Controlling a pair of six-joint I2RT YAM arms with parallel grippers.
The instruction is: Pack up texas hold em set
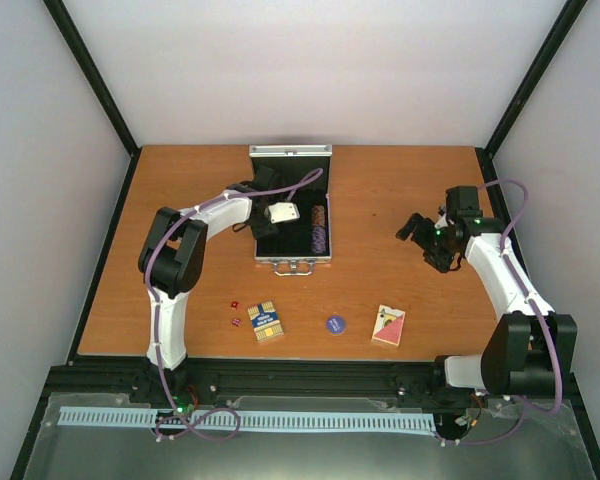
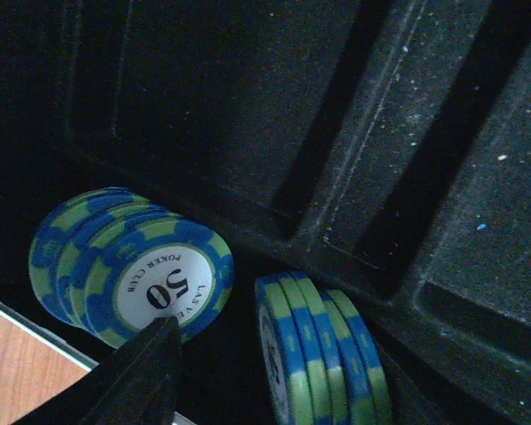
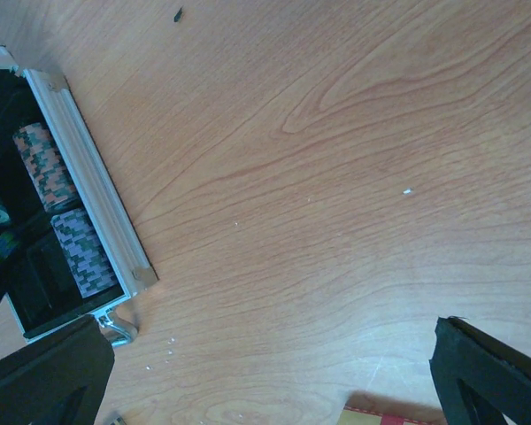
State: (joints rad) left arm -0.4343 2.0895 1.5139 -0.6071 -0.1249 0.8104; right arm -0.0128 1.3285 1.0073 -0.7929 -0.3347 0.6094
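The silver case lies open at the back middle of the table, and my left gripper reaches into its black lining. In the left wrist view one black finger stands apart from a few blue-green chips on edge. A taller blue-green stack marked 50 leans to its left. The other finger is beside the chips on edge, at the lower right. On the table lie the blue-yellow deck, red dice, blue disc and red deck. My right gripper hovers open over bare wood.
The right wrist view shows the case's aluminium rim, its handle, chip rows inside, and a corner of the red deck at the bottom edge. Black frame rails border the table.
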